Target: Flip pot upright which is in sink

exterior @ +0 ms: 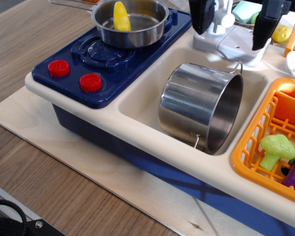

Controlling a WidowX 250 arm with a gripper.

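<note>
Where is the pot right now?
The pot lies on its side in the sink, mouth facing the orange basket at right, below the open claw.

One pot [199, 105], one pan [132, 22], two red knobs [59, 68], one orange basket [255, 147]

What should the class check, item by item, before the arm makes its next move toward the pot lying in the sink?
1. Pot on its side in the sink, mouth toward the orange basket: ok, matches the task start.
2. Hand open above the sink: ok.
3. Hand empty: ok.
4. Hand touching the pot: not ok, well apart.
5. Rim wire handles reachable: ok.
6. Faucet clear of the descent path: cannot tell.
</note>
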